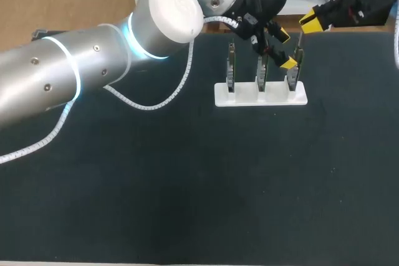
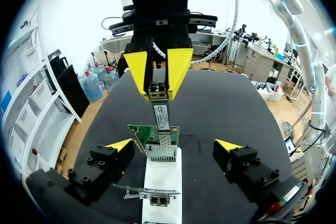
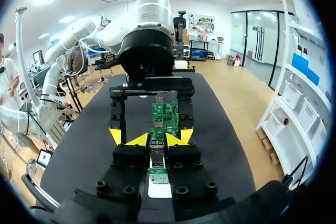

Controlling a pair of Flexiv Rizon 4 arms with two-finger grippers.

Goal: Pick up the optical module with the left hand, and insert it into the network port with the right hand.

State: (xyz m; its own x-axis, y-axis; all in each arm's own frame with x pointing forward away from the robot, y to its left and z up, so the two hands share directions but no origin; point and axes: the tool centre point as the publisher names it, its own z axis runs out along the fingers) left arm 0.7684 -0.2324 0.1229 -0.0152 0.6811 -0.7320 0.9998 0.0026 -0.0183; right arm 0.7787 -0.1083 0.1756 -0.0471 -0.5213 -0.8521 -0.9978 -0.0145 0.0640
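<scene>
The right gripper [image 2: 159, 95] pinches the slim silver optical module [image 2: 161, 115], its tip at the metal network port [image 2: 160, 150] of a green circuit board [image 2: 140, 132]. That board stands upright on a white stand [image 1: 260, 96] far on the table, right of centre. The left gripper [image 2: 174, 145] hangs spread wide either side of it.

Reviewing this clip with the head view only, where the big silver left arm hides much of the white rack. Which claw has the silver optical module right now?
Observer: The right claw is shut on the silver metal optical module. The left wrist view shows both yellow tips pinching it.
Operator: And the left claw?
Observer: The left claw is open and holds nothing. It straddles the white plastic rack base.
Operator: Is the module at a port?
Observer: Its far end meets the metal port cage on a green circuit board. I cannot tell how deep it sits.
</scene>
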